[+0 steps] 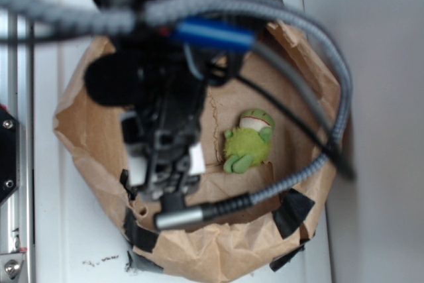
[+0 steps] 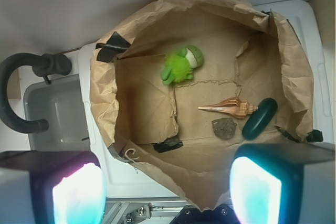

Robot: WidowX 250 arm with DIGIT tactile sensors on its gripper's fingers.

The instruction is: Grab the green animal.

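Inside the bag: a brown paper bag with its rim rolled down is seen from above, and four small things are held on its flat bottom.
Green animal: the green animal is found lying on the bag floor toward the far wall in the wrist view, its green, white-muzzled head turned right; nothing is touching it.
Same toy, exterior view: the green animal is seen just right of the arm, uncovered.
Gripper: the gripper is held high above the near rim of the bag, well apart from the toy.
Fingers: the two fingers are spread wide at the bottom corners of the wrist view, and nothing is gripped between them.
Shell: a tan spiral shell is laid near the middle of the floor, pointing left.
Dark green object: a smooth oblong object is set just right of the shell, by the right wall.
Rock: a grey-brown rock is placed just below the shell.
Tape: black tape is stuck at the bag's rim.
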